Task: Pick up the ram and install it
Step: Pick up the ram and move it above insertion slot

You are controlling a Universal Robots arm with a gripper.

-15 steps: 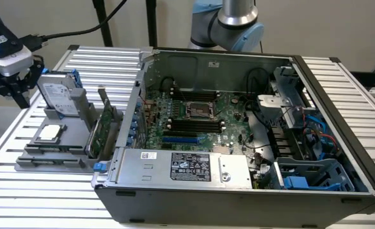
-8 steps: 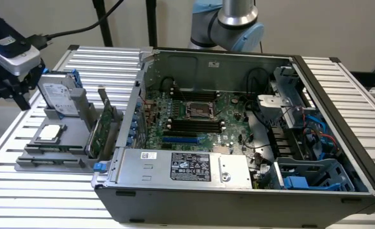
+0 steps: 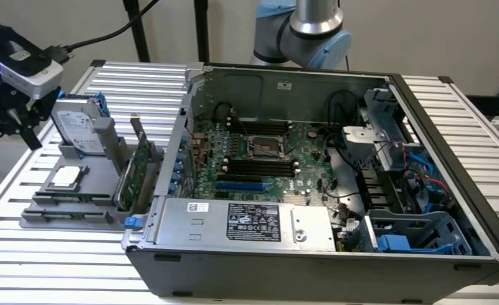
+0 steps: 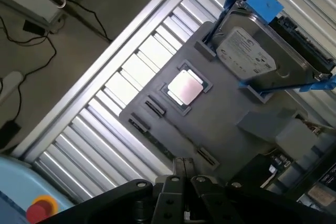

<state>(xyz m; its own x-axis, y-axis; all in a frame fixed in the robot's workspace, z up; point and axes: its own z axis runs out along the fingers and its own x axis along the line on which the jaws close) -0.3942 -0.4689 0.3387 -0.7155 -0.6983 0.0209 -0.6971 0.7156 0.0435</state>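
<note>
My gripper (image 3: pixel 16 117) hangs over the table's far corner on the exterior view's left, above and beside a grey parts holder (image 3: pixel 72 213). In the wrist view its fingertips (image 4: pixel 179 167) press together with nothing between them. A green board stands on edge along the holder's side nearest the case. The thin narrow strip in the slots along the holder's front edge looks like the ram, though I cannot tell it surely from the wider green card (image 3: pixel 128 183) beside it. The gripper is well apart from both. An open computer case (image 3: pixel 317 254) shows its motherboard with black memory slots (image 3: pixel 258 166).
The holder also carries a hard drive in a blue frame (image 4: pixel 262 51) and a square silver processor (image 4: pixel 185 87). The slatted metal table (image 3: pixel 54 260) ends close to the gripper, with floor and cables (image 4: pixel 31 35) beyond. A power supply (image 3: pixel 249 222) and drive cages (image 3: pixel 411 232) line the case.
</note>
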